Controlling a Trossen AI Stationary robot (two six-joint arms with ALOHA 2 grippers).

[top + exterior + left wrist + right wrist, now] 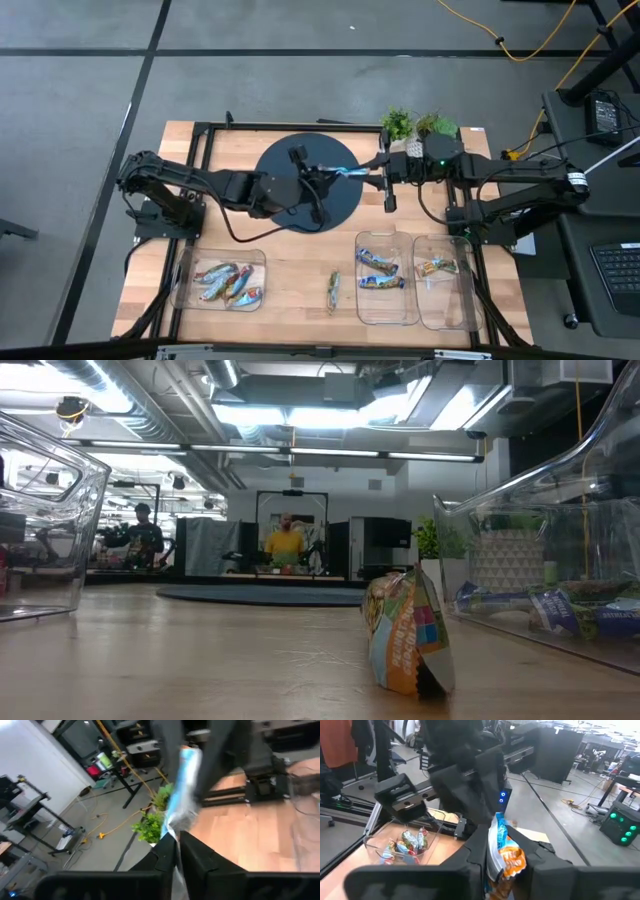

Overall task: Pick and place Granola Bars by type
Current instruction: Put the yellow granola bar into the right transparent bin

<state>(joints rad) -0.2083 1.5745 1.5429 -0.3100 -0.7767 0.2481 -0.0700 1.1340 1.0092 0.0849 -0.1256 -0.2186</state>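
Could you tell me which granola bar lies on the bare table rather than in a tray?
The green-orange bar, alone between the left tray and middle tray.

1. The left arm (190, 185) is matte black, with boxy links and rounded joints.
2. The right arm (520, 195) is matte black, with a white band and a green light.
3. Black cables loop beside both arms.
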